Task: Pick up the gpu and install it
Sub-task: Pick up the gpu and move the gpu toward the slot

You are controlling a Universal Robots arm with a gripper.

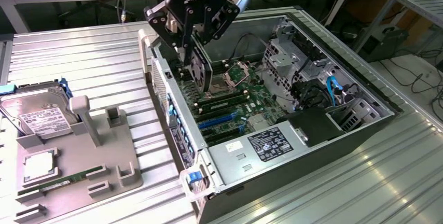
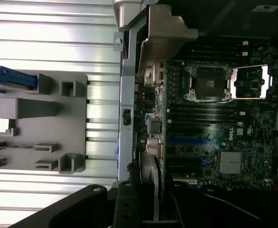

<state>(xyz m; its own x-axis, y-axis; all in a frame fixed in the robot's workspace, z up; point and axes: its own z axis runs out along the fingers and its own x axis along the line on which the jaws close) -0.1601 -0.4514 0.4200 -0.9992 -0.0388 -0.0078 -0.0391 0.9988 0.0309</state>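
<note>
My gripper [image 1: 190,47] hangs over the rear part of the open computer case [image 1: 360,125], shut on the gpu [image 1: 200,72]. The gpu is a dark card with a round black fan, held on edge and upright, its lower edge still well above the motherboard [image 1: 239,102]. In the wrist view the gpu [image 2: 152,178] shows edge-on beside the case's rear wall, with the blue expansion slots [image 2: 189,141] off to one side. The card's edge does not touch a slot.
On the exterior view's left, a grey fixture tray [image 1: 121,154] holds a silver hard drive [image 1: 38,115], a square chip [image 1: 38,164] and a green memory stick [image 1: 66,178]. Drive cages and cables [image 1: 325,92] fill the case's far side. All stands on a ribbed metal table [image 1: 90,63].
</note>
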